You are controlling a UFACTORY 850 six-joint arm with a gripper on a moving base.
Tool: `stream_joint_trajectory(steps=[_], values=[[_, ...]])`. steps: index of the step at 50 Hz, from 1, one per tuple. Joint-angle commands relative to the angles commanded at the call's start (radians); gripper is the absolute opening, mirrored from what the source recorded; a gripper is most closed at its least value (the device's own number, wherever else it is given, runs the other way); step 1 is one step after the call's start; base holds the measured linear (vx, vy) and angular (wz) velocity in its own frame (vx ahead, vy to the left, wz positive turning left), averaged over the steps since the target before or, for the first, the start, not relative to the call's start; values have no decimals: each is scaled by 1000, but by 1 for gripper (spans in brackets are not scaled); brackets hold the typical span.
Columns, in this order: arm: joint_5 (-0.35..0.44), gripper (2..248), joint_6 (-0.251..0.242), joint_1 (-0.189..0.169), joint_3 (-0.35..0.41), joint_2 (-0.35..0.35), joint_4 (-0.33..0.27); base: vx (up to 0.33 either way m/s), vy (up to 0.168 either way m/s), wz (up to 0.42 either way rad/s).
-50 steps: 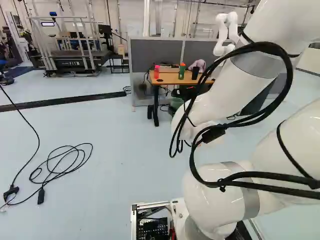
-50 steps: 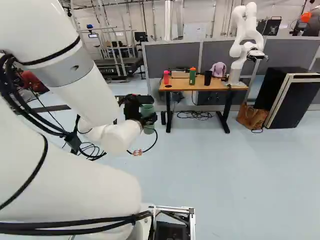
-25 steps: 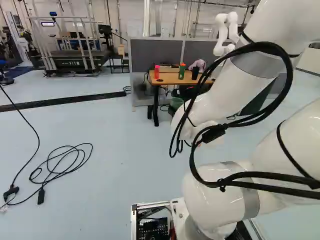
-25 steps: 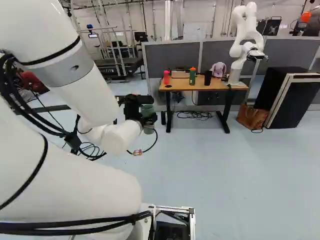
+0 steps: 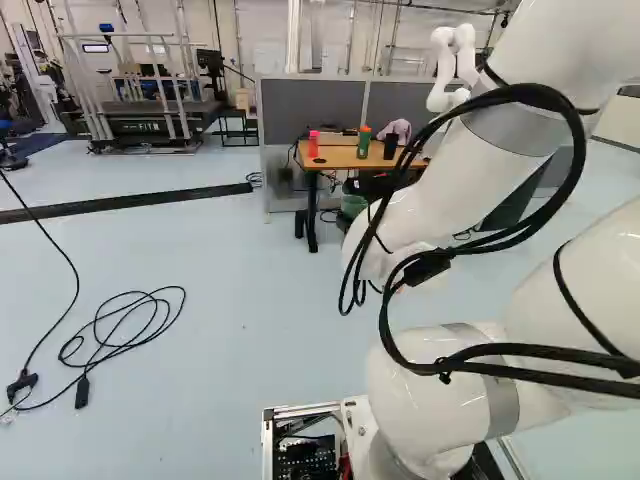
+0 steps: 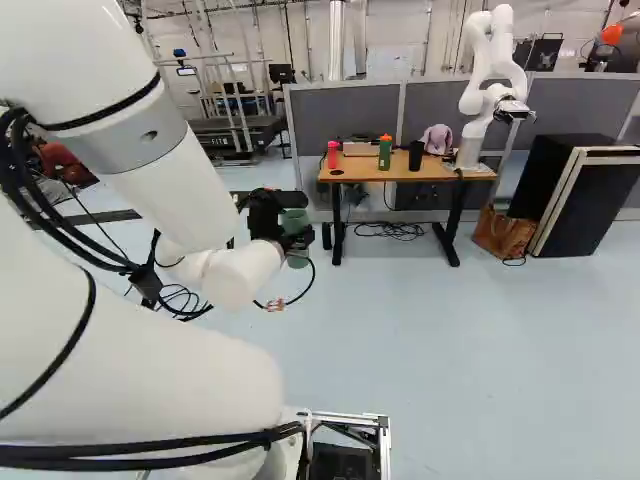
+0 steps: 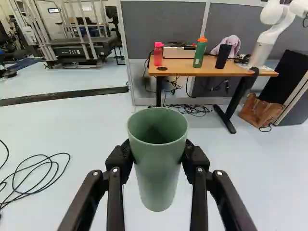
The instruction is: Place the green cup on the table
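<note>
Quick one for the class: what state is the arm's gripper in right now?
Gripper: closed on the green cup, one finger on each side.

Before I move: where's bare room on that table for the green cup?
Wooden table: near edge, between red, pink-capped bottle and green, orange-capped bottle; also near edge between black tumbler and another robot. Crowded: back edge, around purple soft toy behind the tumbler.

In the right base view, the green cup (image 7: 158, 168) is partly hidden by the gripper (image 6: 293, 224); beyond the gripper, another robot (image 7: 263, 47) and a black box (image 7: 288, 72) are cut off in the wrist view.
</note>
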Motion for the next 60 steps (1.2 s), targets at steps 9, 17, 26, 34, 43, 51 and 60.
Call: stream_joint_trajectory(steps=[9, 17, 26, 34, 43, 51, 60], values=[[0, 122, 0, 0, 0, 0, 0, 107, -19, -38], [0, 122, 0, 0, 0, 0, 0, 282, -34, -15], [0, 122, 0, 0, 0, 0, 0, 355, -43, -11], [0, 122, 0, 0, 0, 0, 0, 391, -48, -7], [0, 122, 0, 0, 0, 0, 0, 402, -48, -8], [0, 122, 0, 0, 0, 0, 0, 390, -46, -6], [0, 122, 0, 0, 0, 0, 0, 394, -45, -4]])
